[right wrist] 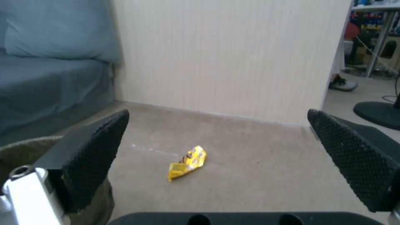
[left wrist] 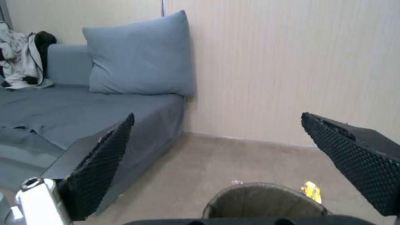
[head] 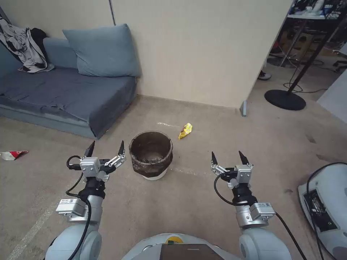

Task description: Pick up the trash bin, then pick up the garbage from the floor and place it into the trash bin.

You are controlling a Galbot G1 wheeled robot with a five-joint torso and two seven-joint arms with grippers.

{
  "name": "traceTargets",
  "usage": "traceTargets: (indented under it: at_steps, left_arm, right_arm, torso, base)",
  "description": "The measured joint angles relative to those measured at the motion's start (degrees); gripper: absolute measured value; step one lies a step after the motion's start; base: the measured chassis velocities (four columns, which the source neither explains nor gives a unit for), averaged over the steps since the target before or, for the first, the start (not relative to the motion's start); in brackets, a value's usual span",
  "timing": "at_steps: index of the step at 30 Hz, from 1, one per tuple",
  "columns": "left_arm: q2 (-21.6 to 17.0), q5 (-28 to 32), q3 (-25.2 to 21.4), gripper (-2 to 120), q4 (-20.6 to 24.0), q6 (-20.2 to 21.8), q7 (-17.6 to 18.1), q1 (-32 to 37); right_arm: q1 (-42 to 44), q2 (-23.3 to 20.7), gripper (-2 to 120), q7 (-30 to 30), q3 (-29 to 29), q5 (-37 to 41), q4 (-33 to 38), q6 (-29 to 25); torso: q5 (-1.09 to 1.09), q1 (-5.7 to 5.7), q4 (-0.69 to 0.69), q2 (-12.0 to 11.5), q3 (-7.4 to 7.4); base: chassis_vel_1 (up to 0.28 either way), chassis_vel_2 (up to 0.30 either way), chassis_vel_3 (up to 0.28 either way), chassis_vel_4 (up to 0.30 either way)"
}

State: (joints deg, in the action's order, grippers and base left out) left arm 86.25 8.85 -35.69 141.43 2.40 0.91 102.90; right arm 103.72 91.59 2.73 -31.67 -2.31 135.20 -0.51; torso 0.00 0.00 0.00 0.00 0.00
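The trash bin (head: 150, 154), a small white bucket lined with a dark bag, stands upright on the carpet straight ahead; its rim also shows in the left wrist view (left wrist: 262, 200). My left gripper (head: 105, 147) hovers open just left of the bin, apart from it. My right gripper (head: 228, 157) hangs open to the bin's right with nothing between its fingers. Garbage lies on the floor: a yellow snack wrapper (head: 185, 130) just beyond the bin, also in the right wrist view (right wrist: 187, 162), and a red-and-white packet (head: 12, 154) at the far left.
A blue-grey sofa (head: 65, 94) with a cushion and a heap of clothes fills the back left. A beige partition wall (head: 202, 50) stands behind the bin. A black stand base (head: 285, 99) and a white machine (head: 325, 209) sit to the right. Open carpet surrounds the bin.
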Motion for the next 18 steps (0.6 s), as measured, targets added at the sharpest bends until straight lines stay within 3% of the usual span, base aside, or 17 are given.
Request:
traceTargets:
  at_steps: [9,18]
  left_arm:
    - [-0.3,0.5,0.0,100,-0.2,0.2,0.0,-0.3]
    - [-3.2,2.0,-0.9,100,-1.9,1.3,0.0,-2.1]
  right_arm:
    - [0.0,0.0,100,-0.6,0.2,-0.3,0.0,-0.2]
    - [-0.4,-0.3,100,-1.2,0.1,-0.1,-0.4,-0.2]
  torso:
    - [0.0,0.01,0.0,0.0,0.01]
    - [-0.01,0.0,-0.01,0.0,0.0]
  base:
    - [-0.092,0.079,0.087,-0.102]
    - [0.0,0.0,0.0,0.0]
